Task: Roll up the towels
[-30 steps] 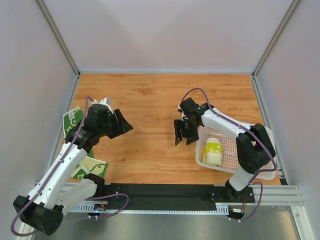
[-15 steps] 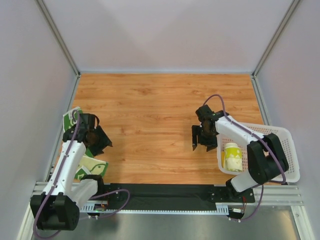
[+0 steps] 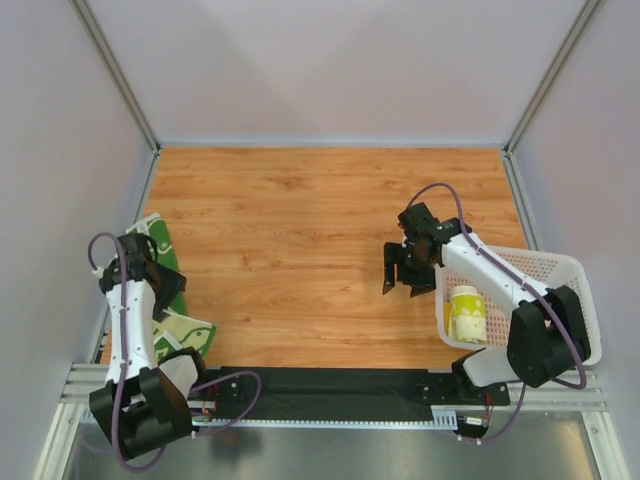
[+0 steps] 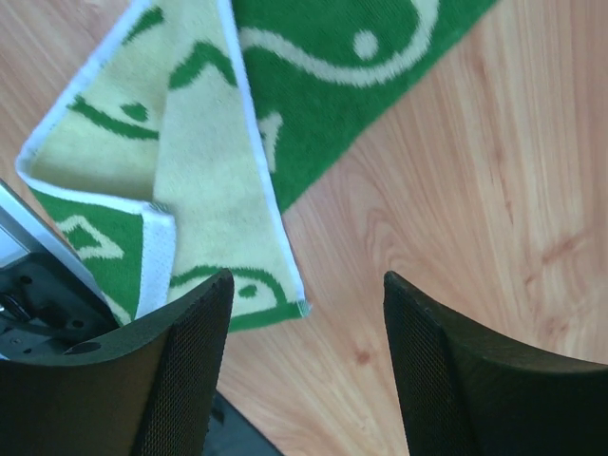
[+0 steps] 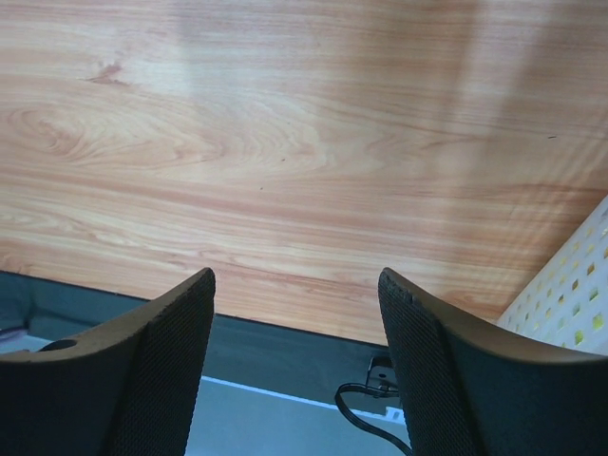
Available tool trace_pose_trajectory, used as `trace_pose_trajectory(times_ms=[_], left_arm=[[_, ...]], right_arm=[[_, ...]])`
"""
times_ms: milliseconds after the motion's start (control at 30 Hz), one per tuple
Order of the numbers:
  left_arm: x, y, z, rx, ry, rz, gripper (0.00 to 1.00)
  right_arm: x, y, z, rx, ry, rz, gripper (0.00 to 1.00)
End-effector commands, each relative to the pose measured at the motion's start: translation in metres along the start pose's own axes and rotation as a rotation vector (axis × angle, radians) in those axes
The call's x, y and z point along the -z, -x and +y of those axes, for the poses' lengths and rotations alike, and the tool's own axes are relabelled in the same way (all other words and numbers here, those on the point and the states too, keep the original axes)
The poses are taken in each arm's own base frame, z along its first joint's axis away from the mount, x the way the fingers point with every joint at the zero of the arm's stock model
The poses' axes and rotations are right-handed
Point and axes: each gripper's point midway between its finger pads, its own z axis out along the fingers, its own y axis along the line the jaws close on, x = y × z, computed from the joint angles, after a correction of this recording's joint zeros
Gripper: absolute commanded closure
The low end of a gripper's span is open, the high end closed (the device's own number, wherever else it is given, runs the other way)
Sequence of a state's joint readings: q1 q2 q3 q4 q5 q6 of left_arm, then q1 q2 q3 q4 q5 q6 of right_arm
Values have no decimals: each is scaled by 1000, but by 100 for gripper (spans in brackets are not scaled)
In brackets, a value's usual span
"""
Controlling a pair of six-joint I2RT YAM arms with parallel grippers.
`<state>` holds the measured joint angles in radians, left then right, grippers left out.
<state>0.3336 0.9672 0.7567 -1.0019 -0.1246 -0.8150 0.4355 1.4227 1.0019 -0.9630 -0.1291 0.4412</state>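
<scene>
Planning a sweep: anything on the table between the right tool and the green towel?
Nothing. The top view shows only bare wood tabletop between the right tool and the green towel.

arms (image 3: 127, 312): white links, black joints | cables (image 3: 437, 186): purple | fingers (image 4: 185, 370): black, mesh-textured

A wooden counter (image 3: 300, 220) with warm orange grain fills the middle of the top view. Plain pale grey panels close it in: a back wall (image 3: 330, 60) at 12 o'clock and a side wall (image 3: 50, 200) at 9 and at 3 o'clock. Slim aluminium posts (image 3: 116, 75) line the corners at 11 and 1 o'clock. A black strip (image 3: 330, 385) and a metal rail (image 3: 350, 418) border the counter at 6 o'clock. The light is soft and even.
</scene>
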Motion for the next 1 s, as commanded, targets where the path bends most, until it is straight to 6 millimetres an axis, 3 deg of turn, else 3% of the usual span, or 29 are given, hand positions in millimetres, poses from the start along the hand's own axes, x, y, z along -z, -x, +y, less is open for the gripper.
trace_pose_trajectory(times_ms=[0, 200, 533, 667, 700, 733, 867, 967], left_arm=[[-11, 20, 6, 75, 2, -32, 28], [-35, 32, 27, 209, 62, -28, 28], [-62, 24, 39, 255, 132, 8, 32], [-70, 20, 39, 230, 120, 20, 62], [-71, 19, 37, 216, 105, 24, 86], [-71, 20, 36, 204, 94, 23, 97], [-61, 22, 22, 183, -1, 7, 100], [-41, 29, 11, 174, -91, -53, 100]], right_arm=[[18, 2, 19, 37, 91, -21, 29], [25, -10, 33, 98, 121, 0, 29], [34, -27, 38, 141, 141, 7, 29], [35, -27, 39, 136, 146, 1, 29], [35, -27, 40, 133, 151, -1, 30], [35, -27, 40, 128, 152, 0, 30], [34, -27, 38, 127, 147, -6, 30], [36, -24, 37, 120, 137, -24, 30]])
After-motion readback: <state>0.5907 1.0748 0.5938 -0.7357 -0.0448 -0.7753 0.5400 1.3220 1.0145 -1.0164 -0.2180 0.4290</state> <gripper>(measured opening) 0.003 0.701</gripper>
